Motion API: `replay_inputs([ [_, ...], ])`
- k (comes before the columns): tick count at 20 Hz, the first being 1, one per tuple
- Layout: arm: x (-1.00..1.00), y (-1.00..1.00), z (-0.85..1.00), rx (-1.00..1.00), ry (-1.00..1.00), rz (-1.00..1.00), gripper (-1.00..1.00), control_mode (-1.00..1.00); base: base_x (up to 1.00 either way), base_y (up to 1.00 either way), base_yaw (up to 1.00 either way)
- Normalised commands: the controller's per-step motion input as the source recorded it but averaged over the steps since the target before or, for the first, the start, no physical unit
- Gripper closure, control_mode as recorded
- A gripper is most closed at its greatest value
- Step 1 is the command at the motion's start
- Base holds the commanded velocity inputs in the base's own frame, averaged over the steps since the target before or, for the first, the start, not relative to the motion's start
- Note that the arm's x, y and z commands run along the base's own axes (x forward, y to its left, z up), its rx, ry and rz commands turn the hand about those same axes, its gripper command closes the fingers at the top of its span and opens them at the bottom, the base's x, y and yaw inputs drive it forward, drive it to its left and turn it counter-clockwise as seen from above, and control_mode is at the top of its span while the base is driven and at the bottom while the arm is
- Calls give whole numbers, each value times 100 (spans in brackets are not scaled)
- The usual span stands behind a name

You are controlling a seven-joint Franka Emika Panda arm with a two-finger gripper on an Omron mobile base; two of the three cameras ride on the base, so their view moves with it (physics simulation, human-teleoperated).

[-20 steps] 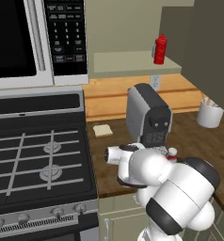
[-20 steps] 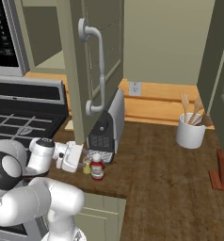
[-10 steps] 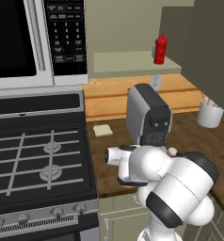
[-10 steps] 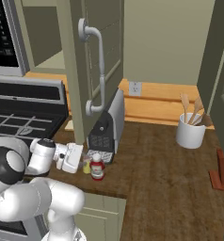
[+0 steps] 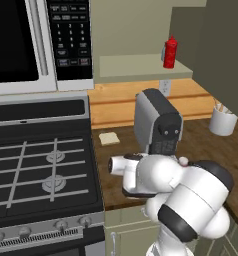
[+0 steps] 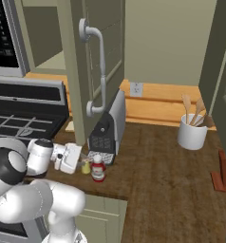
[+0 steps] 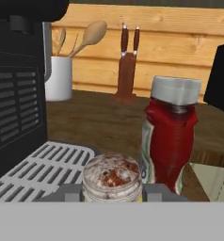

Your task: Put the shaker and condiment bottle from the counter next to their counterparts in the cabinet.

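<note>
Moving the gripped shaker away is the step you're in; nothing sits in the cabinet point(image 5: 141, 65) yet except the red squeeze bottle point(image 5: 169, 52) on its shelf and another item partly hidden behind it. Largest first: stove point(image 5: 36, 175) on your left, microwave point(image 5: 31, 45) above it, wooden bench point(image 6: 153, 171) with a dark coffee machine point(image 6: 109, 124) just behind the work spot. The cabinet door point(image 6: 93, 71) hangs open over the machine, so your lift path up to the shelf has to clear it.

Your tool point(image 6: 81, 163) is low at bench level, pointing sideways at the shaker point(image 6: 86, 166). In the hand view the shaker's top point(image 7: 112, 176) sits between the two tips point(image 7: 71, 192), close in. Tips look closed on either side of it, so call it gripped.

The condiment bottle point(image 6: 98, 168) stands just beside the shaker, on its far side from the tool, near enough to get nudged. Next move, by my read: keep hold of the shaker without pushing it into the bottle, lift straight, then swing up.

Further off: utensil crock point(image 6: 192, 129), knife block point(image 7: 127, 70), bread slice point(image 5: 110, 138).
</note>
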Motion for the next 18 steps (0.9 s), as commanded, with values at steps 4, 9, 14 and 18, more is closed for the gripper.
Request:
replay_inputs([
  [4, -14, 47, 44, -7, -7, 11, 100, -100, 0, 0, 0],
  [9, -6, 30, 61, -7, -7, 18, 100, -100, 0, 0, 0],
  [14, -4, 10, 72, 0, -1, 23, 100, -100, 0, 0, 0],
  [18, -8, 1, 69, 0, 0, 23, 100, -100, 0, 0, 0],
])
